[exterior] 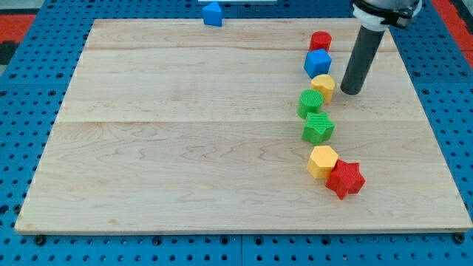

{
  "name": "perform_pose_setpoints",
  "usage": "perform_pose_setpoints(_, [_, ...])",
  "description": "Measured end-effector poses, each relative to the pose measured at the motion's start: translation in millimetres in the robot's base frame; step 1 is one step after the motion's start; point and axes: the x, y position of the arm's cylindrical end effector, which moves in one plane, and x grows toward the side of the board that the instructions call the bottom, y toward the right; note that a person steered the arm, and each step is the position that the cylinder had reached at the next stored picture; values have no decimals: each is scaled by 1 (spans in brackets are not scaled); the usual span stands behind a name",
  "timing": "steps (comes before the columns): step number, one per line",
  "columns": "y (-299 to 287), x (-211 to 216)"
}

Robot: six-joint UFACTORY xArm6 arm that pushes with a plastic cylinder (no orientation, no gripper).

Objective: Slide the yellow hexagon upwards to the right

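Observation:
The yellow hexagon [322,161] lies at the lower right of the wooden board [185,148], touching a red star [346,179] at its lower right. My tip [350,91] is at the upper right, well above the hexagon. It stands just right of a small rounded yellow block [323,86], close to it; I cannot tell if they touch.
A column of blocks runs up from the hexagon: a green block [318,128], another green block [311,102], the rounded yellow block, a blue cube [318,63] and a red cylinder [320,41]. A blue block [213,13] sits at the board's top edge.

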Motion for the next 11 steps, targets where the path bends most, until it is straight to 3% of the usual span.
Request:
perform_pose_setpoints(2, [-45,-2])
perform_pose_setpoints(3, [-12,0])
perform_pose_setpoints(4, [53,66])
perform_pose_setpoints(5, [60,187])
perform_pose_setpoints(6, [1,244])
perform_pose_setpoints(7, [-96,230])
perform_pose_setpoints(8, [-121,188])
perform_pose_setpoints(9, [-120,172])
perform_pose_setpoints(11, [-62,159])
